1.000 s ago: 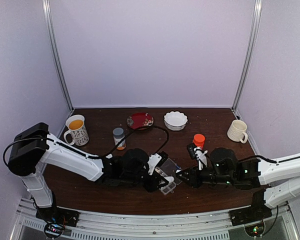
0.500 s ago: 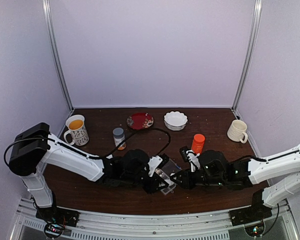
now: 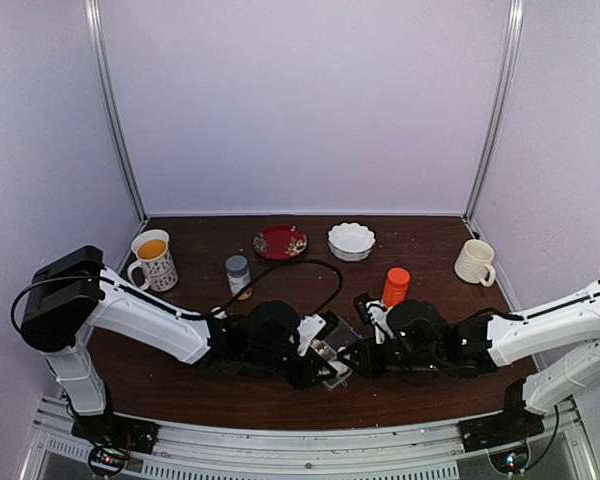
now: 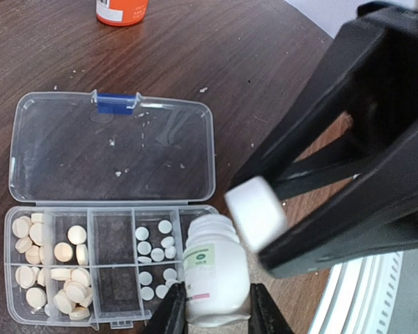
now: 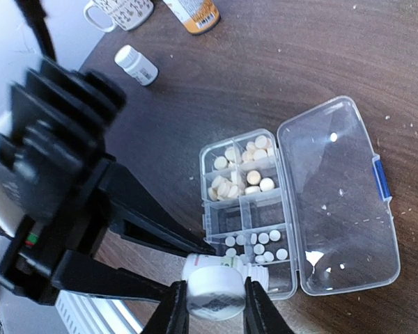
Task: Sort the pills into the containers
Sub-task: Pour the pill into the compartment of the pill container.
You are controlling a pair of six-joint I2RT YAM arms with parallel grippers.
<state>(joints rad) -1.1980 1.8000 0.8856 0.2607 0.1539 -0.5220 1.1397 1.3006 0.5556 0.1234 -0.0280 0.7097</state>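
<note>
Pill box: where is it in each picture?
Top external: pill box low centre, mostly hidden.
Left wrist: pill box lower left, lid open upward.
Right wrist: pill box centre right, lid open rightward.
Shared landmark: blue lid clip, in both wrist views.

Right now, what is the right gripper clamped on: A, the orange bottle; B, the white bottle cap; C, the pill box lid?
B: the right gripper pinches the white cap between its fingers, while the left gripper holds the uncapped white bottle.
</note>
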